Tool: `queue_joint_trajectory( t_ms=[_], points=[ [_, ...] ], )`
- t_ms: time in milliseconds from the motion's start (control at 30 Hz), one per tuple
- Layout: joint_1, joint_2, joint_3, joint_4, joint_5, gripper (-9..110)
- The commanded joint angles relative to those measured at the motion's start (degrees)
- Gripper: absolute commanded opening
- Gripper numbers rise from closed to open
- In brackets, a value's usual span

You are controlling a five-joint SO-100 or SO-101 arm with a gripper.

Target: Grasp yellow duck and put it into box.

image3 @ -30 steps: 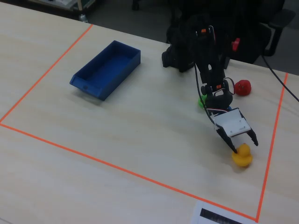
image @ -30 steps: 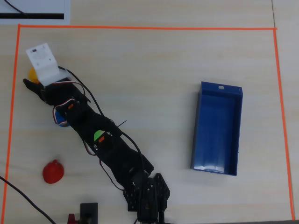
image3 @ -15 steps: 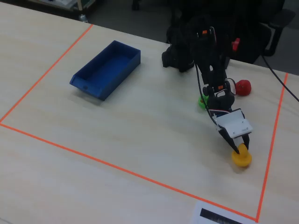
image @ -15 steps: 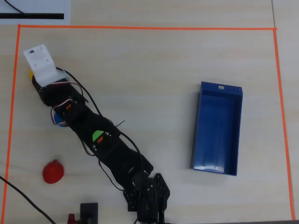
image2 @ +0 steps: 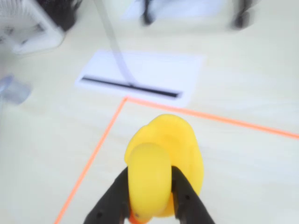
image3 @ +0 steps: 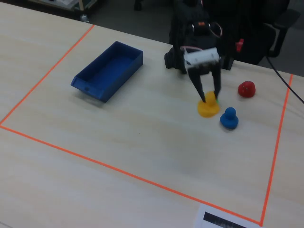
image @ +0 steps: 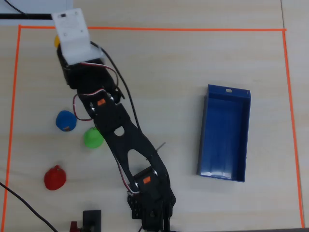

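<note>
Pale wood-grain counter [image3: 142, 142] fills every view, with an orange tape line [image3: 85, 156] marking out the work area. Going from left to right in the fixed view, the box [image3: 108, 71] comes first: a long dark blue tray lying at an angle, open side up, and it looks empty, as the overhead view [image: 224, 133] also shows. A wide stretch of bare counter separates it from the toys, so the carry will be a long one.

Next comes the yellow duck [image3: 208, 107], held above the counter in the pincer [image3: 209, 98]. In the wrist view the two black fingers [image2: 184, 193] press against either side of the yellow duck [image2: 163, 158], so the pincer is closed on the toy, holding it by the head. I judge the grasp made and the lift already begun.

Just right of the duck stands a blue duck [image3: 229, 118], close enough to be knocked. Farther right, the red duck [image3: 246, 89] sits well apart. A green duck [image: 93, 137] shows in the overhead view.
</note>
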State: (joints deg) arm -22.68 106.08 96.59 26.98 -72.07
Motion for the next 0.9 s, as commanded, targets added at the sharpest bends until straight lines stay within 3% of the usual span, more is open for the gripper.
queue_joint_trajectory(
  t_ms=[0,267,500,867],
  points=[
    [10.72,17.58,0.62,6.33,-4.75,0],
    [35.07,38.58,19.95,11.16,-18.19,0],
    [49.13,55.99,41.57,9.49,-27.07,0],
    [64.07,57.83,57.30,-3.16,-33.93,0]
  ],
)
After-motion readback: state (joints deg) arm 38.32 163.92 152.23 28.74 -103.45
